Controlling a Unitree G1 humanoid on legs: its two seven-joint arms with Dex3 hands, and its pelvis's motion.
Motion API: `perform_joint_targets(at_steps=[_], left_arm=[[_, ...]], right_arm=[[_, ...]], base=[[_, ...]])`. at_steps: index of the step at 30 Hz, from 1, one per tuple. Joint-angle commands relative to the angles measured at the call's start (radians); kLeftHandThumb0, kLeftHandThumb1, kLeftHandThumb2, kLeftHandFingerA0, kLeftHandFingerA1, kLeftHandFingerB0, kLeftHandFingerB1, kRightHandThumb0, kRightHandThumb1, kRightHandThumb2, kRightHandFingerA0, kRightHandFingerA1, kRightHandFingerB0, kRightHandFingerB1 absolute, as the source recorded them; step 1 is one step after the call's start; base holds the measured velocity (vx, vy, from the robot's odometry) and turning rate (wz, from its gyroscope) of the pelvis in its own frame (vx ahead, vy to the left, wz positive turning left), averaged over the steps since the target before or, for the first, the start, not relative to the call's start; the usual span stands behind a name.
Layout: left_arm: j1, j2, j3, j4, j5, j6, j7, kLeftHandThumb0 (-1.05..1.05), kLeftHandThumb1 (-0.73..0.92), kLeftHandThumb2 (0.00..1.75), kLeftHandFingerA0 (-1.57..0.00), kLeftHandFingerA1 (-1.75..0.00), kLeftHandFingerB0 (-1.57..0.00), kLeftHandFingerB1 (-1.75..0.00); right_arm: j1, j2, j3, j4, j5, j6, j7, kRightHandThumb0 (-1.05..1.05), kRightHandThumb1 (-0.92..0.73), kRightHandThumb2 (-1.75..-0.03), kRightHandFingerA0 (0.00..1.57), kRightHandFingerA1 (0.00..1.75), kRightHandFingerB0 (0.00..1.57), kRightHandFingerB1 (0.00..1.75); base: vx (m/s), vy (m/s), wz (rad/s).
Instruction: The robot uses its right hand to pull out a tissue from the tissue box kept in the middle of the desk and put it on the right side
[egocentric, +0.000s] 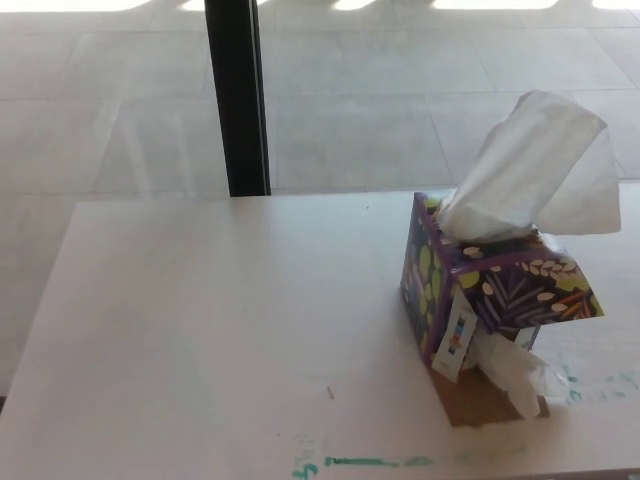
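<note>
While neither robot hand shows anywhere in frame: state unknowable.
Box: purple leaf-patterned cardboard tissue box (490, 295), right of centre on the pale tabletop (220, 330).
Tissue: white sheet (535, 170) rising from the box's top.
Scrap: crumpled white tissue (520, 372) at the box's torn lower flap.
</note>
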Motion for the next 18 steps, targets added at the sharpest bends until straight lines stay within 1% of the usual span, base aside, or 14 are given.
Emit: perform_joint_targets(at_steps=[1,2,4,6,7,8,9,10,12,13,15,16,18], left_arm=[[0.025,0.007,0.004,0.002,-0.011,-0.040,-0.011,-0.68,0.70,1.10,-0.43,-0.60,-0.36,-0.53],[0.028,0.009,0.003,0.000,-0.010,-0.044,-0.013,-0.73,0.87,0.66,-0.45,-0.48,-0.48,-0.43],[0.031,0.011,0.007,-0.004,-0.016,-0.042,-0.025,-0.72,0.87,0.66,-0.44,-0.47,-0.47,-0.43],[0.033,0.012,0.005,-0.005,-0.014,-0.042,-0.024,-0.72,0.87,0.68,-0.43,-0.46,-0.44,-0.43],[0.031,0.012,0.005,-0.004,-0.014,-0.041,-0.023,-0.73,0.87,0.66,-0.41,-0.46,-0.44,-0.42],[0.028,0.011,0.007,-0.002,-0.015,-0.039,-0.022,-0.73,0.87,0.66,-0.41,-0.46,-0.44,-0.42],[0.027,0.009,0.009,0.007,-0.015,-0.039,-0.018,-0.75,0.87,0.66,-0.41,-0.44,-0.42,-0.42],[0.027,0.009,0.009,0.012,-0.013,-0.041,-0.015,-0.76,0.86,0.66,-0.42,-0.45,-0.43,-0.42],[0.028,0.011,0.006,0.015,-0.009,-0.045,-0.015,-0.76,0.87,0.66,-0.41,-0.45,-0.41,-0.42],[0.031,0.013,0.010,0.012,-0.014,-0.043,-0.014,-0.76,0.87,0.67,-0.44,-0.47,-0.44,-0.43],[0.035,0.017,0.008,0.007,-0.012,-0.047,-0.017,-0.76,0.87,0.66,-0.43,-0.45,-0.43,-0.42],[0.033,0.020,0.011,0.006,-0.015,-0.041,-0.017,-0.76,0.87,0.66,-0.45,-0.45,-0.45,-0.42],[0.031,0.021,0.012,0.006,-0.015,-0.040,-0.016,-0.76,0.87,0.66,-0.45,-0.45,-0.45,-0.42]], right_arm=[[-0.376,-0.093,0.281,-0.052,-0.033,0.279,0.216,-0.78,-0.47,-0.84,0.38,0.56,0.13,0.40],[-0.408,-0.088,0.309,-0.039,-0.048,0.273,0.234,-0.84,-0.50,-0.83,0.42,0.57,0.15,0.39],[-0.472,-0.070,0.366,-0.006,-0.082,0.257,0.258,-0.84,-0.50,-0.84,0.45,0.56,0.16,0.39],[-0.536,-0.042,0.424,0.013,-0.098,0.270,0.279,-0.87,-0.51,-0.82,0.40,0.53,0.17,0.37],[-0.570,-0.022,0.452,0.020,-0.101,0.287,0.285,-0.73,-0.55,-0.58,0.42,0.45,0.22,0.28],[-0.606,-0.002,0.484,0.028,-0.106,0.304,0.291,-0.73,-0.55,-0.58,0.42,0.45,0.22,0.28],[-0.638,0.022,0.515,0.038,-0.115,0.312,0.295,-0.81,-0.48,-0.84,0.32,0.51,0.15,0.39],[-0.659,0.038,0.535,0.044,-0.119,0.317,0.298,-0.75,-0.45,-0.83,0.32,0.53,0.15,0.39],[-0.689,0.057,0.564,0.061,-0.117,0.322,0.311,-0.75,-0.45,-0.82,0.30,0.53,0.14,0.39],[-0.705,0.069,0.588,0.077,-0.126,0.317,0.313,-0.77,-0.45,-0.83,0.29,0.53,0.14,0.39],[-0.729,0.081,0.624,0.092,-0.141,0.320,0.321,-0.80,-0.47,-0.85,0.30,0.54,0.18,0.41],[-0.759,0.092,0.661,0.108,-0.151,0.328,0.337,-0.83,-0.48,-0.85,0.29,0.54,0.14,0.38],[-0.768,0.090,0.670,0.117,-0.149,0.331,0.339,-0.83,-0.48,-0.85,0.29,0.54,0.14,0.38]], base=[[0.00,0.000,0.00],[0.00,0.000,0.00],[0.00,0.000,0.00],[0.00,0.000,0.00],[0.00,0.000,0.00],[0.00,0.000,0.00],[0.00,0.000,0.00],[0.00,0.000,0.00],[0.00,0.000,0.00],[0.00,0.000,0.00],[0.00,0.000,0.00],[0.00,0.000,0.00],[0.00,0.000,0.00]])
